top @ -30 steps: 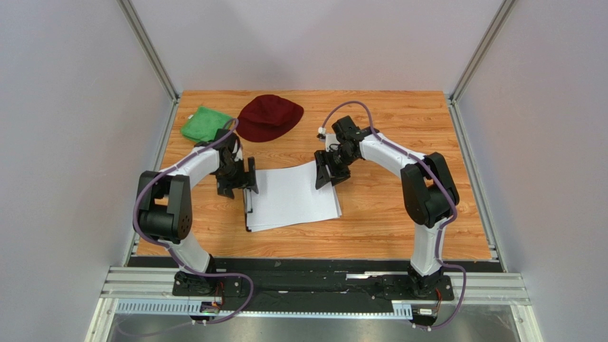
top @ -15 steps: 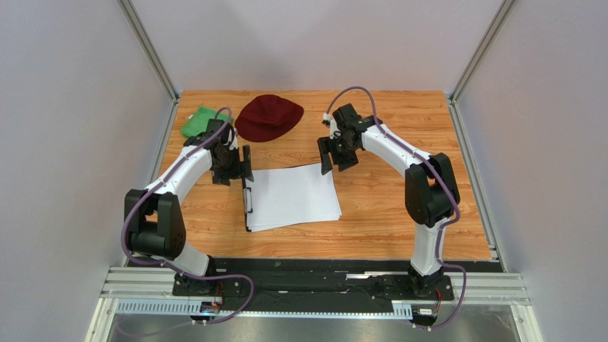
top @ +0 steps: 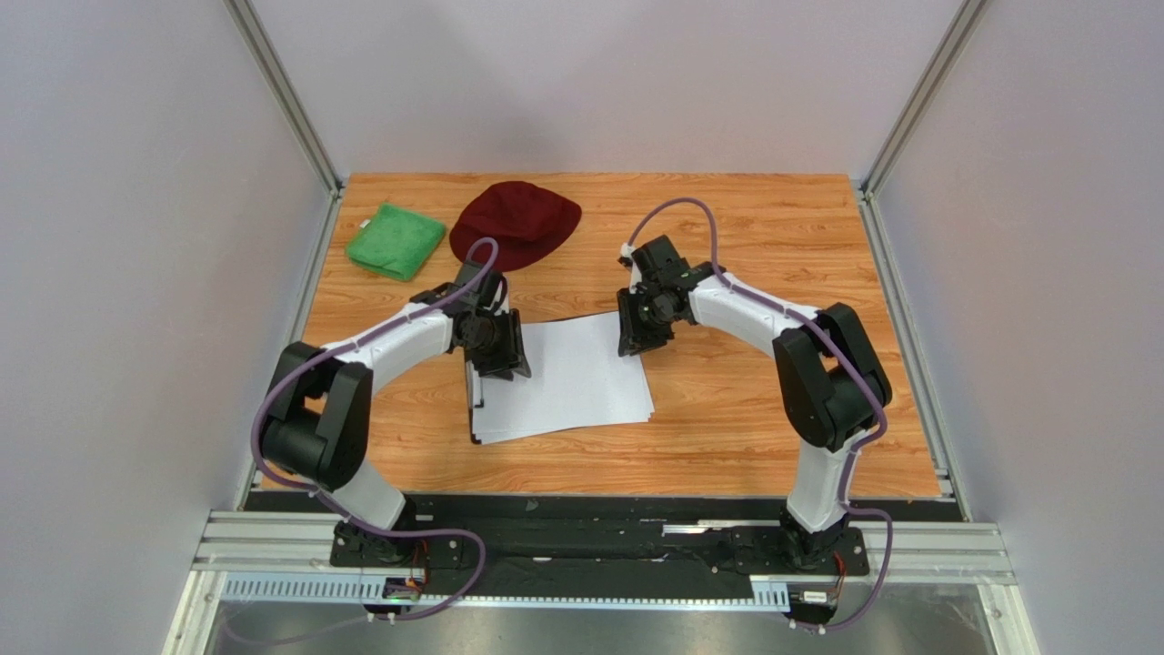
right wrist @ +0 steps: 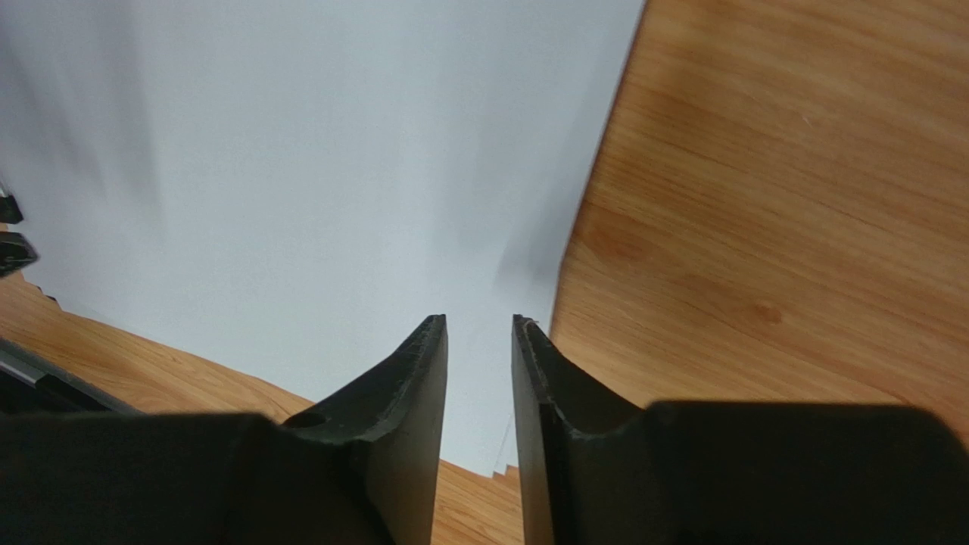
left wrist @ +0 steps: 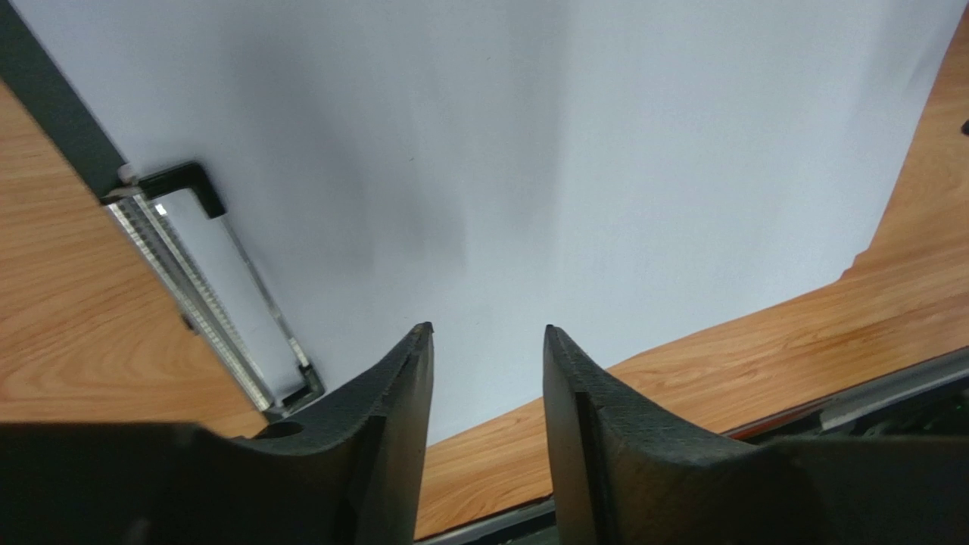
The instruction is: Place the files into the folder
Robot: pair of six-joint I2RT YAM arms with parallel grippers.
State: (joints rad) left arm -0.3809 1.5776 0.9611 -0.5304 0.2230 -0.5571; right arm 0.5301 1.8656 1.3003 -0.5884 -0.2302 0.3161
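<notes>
I see both arms bent over the wooden tabletop (top: 738,423), each with its elbow pushed out towards its own side edge and its forearm angled in towards the middle.

The left arm's forearm runs in low from the left edge. The left gripper (left wrist: 487,332) hangs over the left end of the stack of loose white paper sheets (top: 567,375), just beside the silver metal clip (left wrist: 210,301). Its fingers stand a modest way apart with nothing between them; I see only bare paper through the gap.

The right arm's forearm slopes in from the right edge. The right gripper (right wrist: 479,321) sits over the sheets' far right corner, right at the paper's edge. Its fingers are narrow, a thin slot between them, and I see nothing pinched there.

The sheets lie in the middle of the surface, slightly fanned, on the flat black rectangular clipboard (left wrist: 51,102), which shows only as a dark strip along their left end. I cannot tell whether the clip has hold of them.

A dark red cloth cap (top: 517,223) sits at the far edge, and a folded green cloth (top: 395,239) lies near the far left corner.
</notes>
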